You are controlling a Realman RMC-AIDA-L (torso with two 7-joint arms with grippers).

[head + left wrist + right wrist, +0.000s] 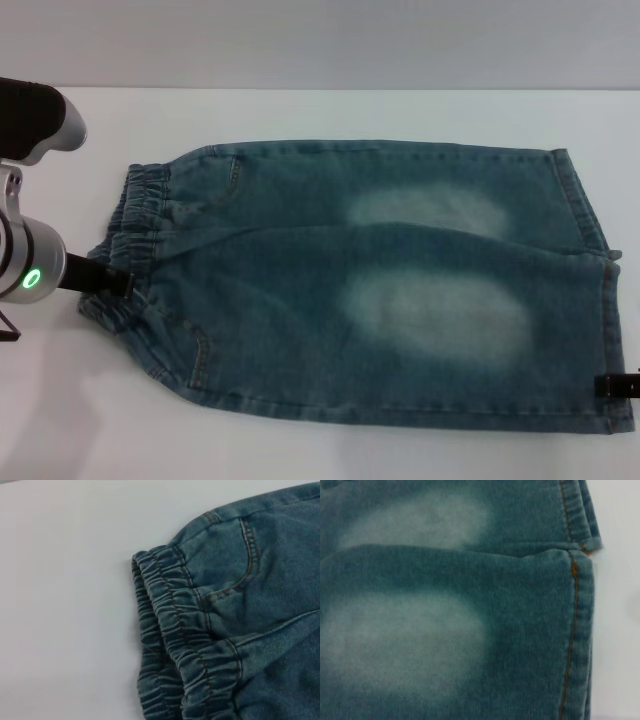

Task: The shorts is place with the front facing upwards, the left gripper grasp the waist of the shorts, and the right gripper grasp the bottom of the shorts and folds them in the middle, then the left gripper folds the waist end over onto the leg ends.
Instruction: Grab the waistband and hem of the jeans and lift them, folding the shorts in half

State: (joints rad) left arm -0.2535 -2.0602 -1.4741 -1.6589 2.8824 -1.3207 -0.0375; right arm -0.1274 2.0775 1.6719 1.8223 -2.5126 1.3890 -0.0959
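Blue denim shorts (380, 290) lie flat on the white table, elastic waist (140, 215) at the left and leg ends (590, 250) at the right, with two faded patches on the legs. My left gripper (108, 283) is at the near part of the waistband, touching its edge. Only a black tip of my right gripper (617, 385) shows, at the hem of the near leg. The left wrist view shows the gathered waistband (175, 630) and a front pocket (235, 560). The right wrist view shows the leg hems (577, 605) and the split between the legs.
The white table (300, 440) runs all round the shorts, with its far edge (320, 88) against a pale wall. The left arm's grey body with a green ring light (32, 280) stands at the left border.
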